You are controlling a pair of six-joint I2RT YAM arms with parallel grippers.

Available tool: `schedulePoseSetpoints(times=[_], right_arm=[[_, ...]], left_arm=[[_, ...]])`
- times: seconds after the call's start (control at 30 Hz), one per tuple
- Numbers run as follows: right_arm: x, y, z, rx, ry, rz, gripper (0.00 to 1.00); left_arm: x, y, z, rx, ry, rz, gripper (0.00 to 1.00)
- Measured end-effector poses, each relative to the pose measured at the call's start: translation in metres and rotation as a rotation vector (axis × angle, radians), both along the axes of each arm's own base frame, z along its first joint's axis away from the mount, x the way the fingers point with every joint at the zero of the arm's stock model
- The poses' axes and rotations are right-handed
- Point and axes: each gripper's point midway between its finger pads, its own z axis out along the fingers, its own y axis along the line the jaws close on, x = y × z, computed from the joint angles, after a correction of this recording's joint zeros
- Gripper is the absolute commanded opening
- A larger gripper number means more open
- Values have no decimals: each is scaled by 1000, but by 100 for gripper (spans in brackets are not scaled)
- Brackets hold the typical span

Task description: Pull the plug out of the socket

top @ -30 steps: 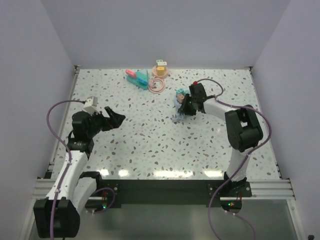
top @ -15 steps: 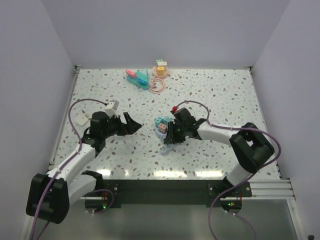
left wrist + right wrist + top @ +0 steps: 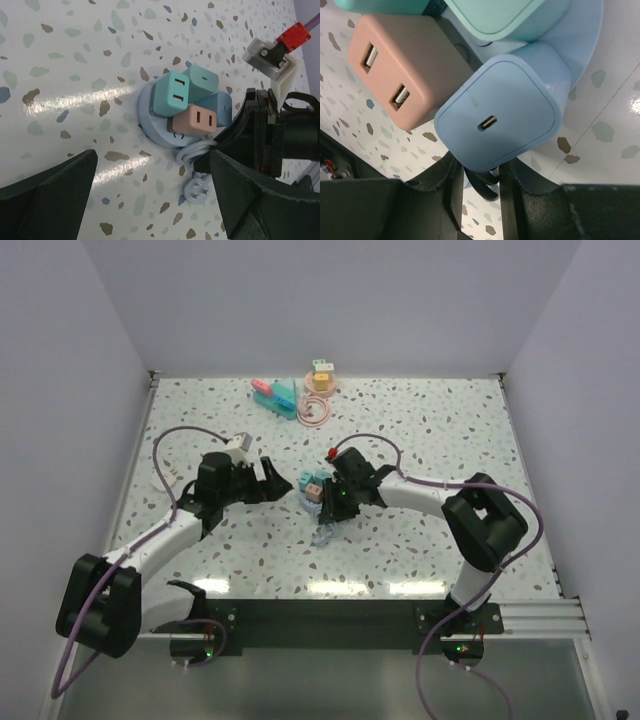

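— Where's the socket [image 3: 146,107]?
— Your right gripper [image 3: 337,502] clamps its edge, with the plugs [image 3: 175,95] seated on top. Your left gripper [image 3: 279,486] gapes wide, facing them, close but not touching.

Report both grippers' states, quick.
Left gripper: open, holding nothing.
Right gripper: closed on the socket.
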Motion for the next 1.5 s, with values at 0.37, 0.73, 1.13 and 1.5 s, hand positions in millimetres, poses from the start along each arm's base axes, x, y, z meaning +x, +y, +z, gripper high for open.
schedulePoseSetpoints(times=[0.37,0.73,1.13,1.5], right_arm=[[11,3,3,-77,1,78,5],[17,-1,3,-92,-11,97,2],[21,-4,4,-100,5,103,0],[24,-7,4,-99,12,98,2]], left_arm=[[89,-29,-2,251,-5,-46,100],[88,-26,-26,431,14,-190,98],[69,-69,-28,420,-14,-379,86],[75,-76,-42,419,17,-407,48]])
